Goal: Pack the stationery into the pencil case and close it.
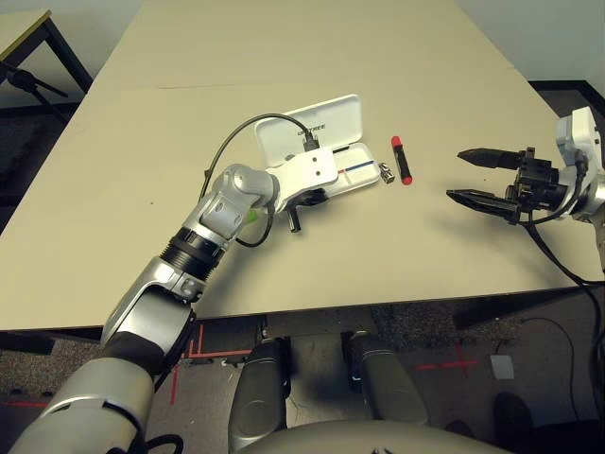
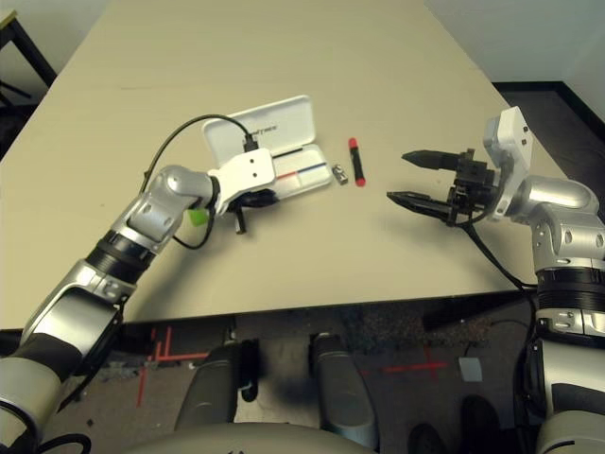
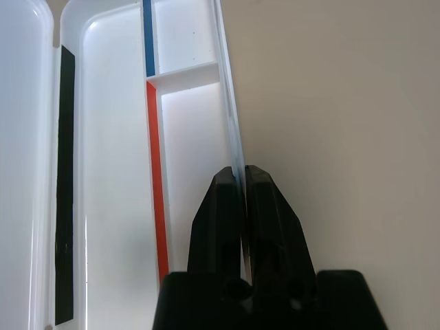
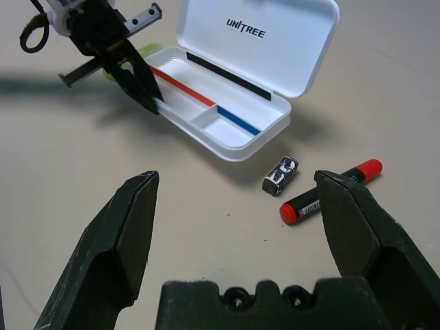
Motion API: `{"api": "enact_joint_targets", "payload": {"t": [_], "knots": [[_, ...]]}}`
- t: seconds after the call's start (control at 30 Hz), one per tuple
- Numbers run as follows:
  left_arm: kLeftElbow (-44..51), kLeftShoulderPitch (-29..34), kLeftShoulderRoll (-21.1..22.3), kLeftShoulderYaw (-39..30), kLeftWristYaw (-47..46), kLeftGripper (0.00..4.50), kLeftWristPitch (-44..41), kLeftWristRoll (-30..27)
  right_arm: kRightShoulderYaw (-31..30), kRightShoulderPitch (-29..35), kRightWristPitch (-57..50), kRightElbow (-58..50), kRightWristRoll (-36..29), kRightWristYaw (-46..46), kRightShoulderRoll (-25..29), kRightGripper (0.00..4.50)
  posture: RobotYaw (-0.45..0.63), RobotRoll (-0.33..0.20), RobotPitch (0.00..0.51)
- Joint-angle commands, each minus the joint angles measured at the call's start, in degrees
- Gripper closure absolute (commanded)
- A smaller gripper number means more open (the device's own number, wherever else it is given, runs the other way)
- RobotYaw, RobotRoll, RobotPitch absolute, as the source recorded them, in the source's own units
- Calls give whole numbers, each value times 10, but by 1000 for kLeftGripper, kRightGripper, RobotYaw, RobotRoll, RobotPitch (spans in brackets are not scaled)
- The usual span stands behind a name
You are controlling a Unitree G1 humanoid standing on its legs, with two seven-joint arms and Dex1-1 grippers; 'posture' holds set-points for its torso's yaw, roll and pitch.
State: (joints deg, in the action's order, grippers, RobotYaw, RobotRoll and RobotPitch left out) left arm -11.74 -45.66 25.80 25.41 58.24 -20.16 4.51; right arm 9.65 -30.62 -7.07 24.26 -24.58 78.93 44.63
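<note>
Open lid [image 4: 258, 34] reads "UNITREE"; marker's [image 4: 331, 192] label seems illegible.

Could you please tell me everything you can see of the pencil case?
The pencil case is white, glossy and plastic-looking, with rounded corners. Its lid, hinged along one long side, stands open and bears dark "UNITREE" lettering inside. A black strip runs beside the hinge. The shallow tray has a long compartment and two smaller ones, with a red and blue line between. No stationery lies in the compartments. It rests on the table, and the left tool is clamped on the tray's front wall.
</note>
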Motion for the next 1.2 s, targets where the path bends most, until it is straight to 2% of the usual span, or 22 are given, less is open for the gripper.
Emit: {"api": "enact_joint_targets", "payload": {"t": [0.03, 0.2, 0.5, 1.03, 1.2], "knots": [[43, 15, 20, 10, 48, 4481, -1, -9, 2, 4, 2, 0, 1, 0, 2, 0, -121, 0, 164], [95, 40, 41, 17, 87, 4481, -21, -12, 1, 8, 1, -2, 1, 0, 0, 0, -118, 0, 171], [146, 67, 13, 16, 71, 4481, -107, -19, 2, 18, -1, -10, -1, -4, -1, 0, -119, 0, 178], [152, 99, 36, 28, 78, 4481, -75, -13, 6, 28, 0, -21, -3, -14, 0, 0, -125, 0, 189], [166, 119, 41, 34, 78, 4481, -67, -11, 14, 20, -19, -19, 0, -64, -7, 0, -120, 0, 192]]}}
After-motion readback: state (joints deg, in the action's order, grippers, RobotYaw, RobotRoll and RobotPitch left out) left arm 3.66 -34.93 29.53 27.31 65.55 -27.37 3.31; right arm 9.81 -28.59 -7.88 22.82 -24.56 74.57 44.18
